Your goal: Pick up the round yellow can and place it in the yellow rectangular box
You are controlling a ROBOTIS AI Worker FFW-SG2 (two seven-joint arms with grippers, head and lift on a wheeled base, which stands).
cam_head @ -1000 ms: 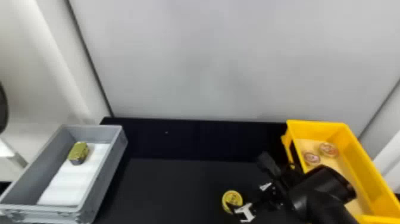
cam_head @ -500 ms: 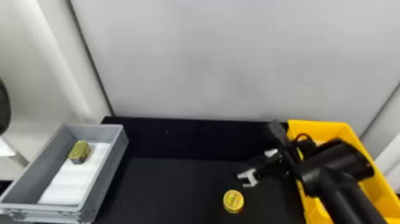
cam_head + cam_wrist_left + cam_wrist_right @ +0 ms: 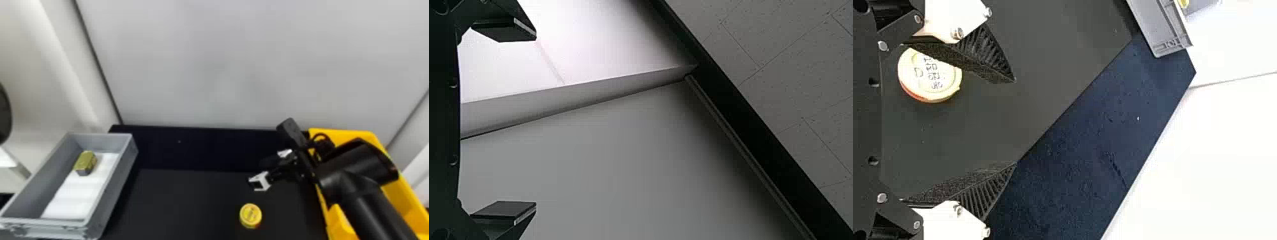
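Round yellow can (image 3: 250,215): sitting loose on the black table (image 3: 191,198), between the two boxes but nearer the yellow one, so you don't have it yet.
Right claw (image 3: 1014,121): spread wide, nothing in it, hanging just past the can. One finger partly covers the can in the wrist view, so you look off-centre to me.
Yellow rectangular box (image 3: 411,207): over on the right under your arm, so the carry should be short.
Left claw (image 3: 535,120): also wide and empty, parked facing the wall.
Step in hand: still the pick, I'd say, lining up for the grab.
Next move: bring the right claw back toward the robot and a touch left until the can is centred, then drop down and squeeze. Go lopsided and you'll probably just nudge it.
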